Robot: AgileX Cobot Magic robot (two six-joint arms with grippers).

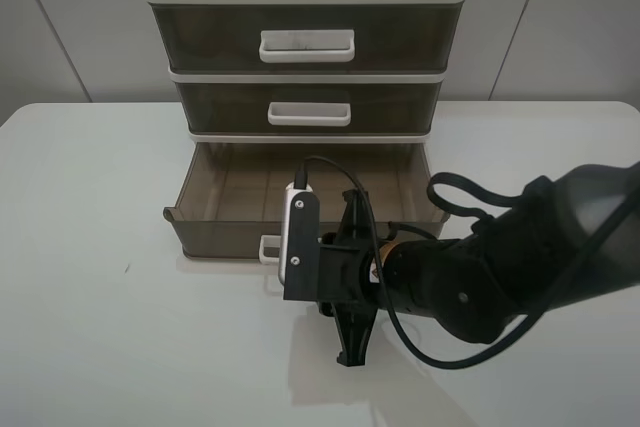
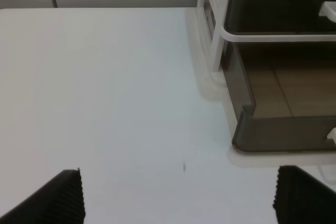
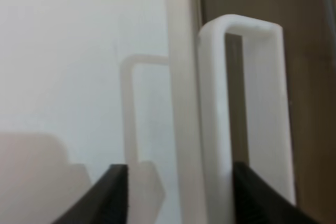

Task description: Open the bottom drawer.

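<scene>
A three-drawer cabinet (image 1: 305,7) with a white frame and smoky brown drawers stands at the back of the white table (image 1: 90,247). Its bottom drawer (image 1: 215,232) is pulled out and looks empty; it also shows in the left wrist view (image 2: 283,132). My right gripper (image 1: 292,272) is at the drawer's front, by the white handle (image 1: 268,247). In the right wrist view the handle (image 3: 215,103) stands between the parted black fingertips (image 3: 118,192), and the gripper (image 3: 178,198) is open. My left gripper (image 2: 178,203) is open and empty over bare table, left of the drawer.
The top drawer (image 1: 305,39) and middle drawer (image 1: 308,107) are shut, each with a white handle. My right arm (image 1: 500,267) with its black cable lies across the table's right front. A white wall stands behind the cabinet.
</scene>
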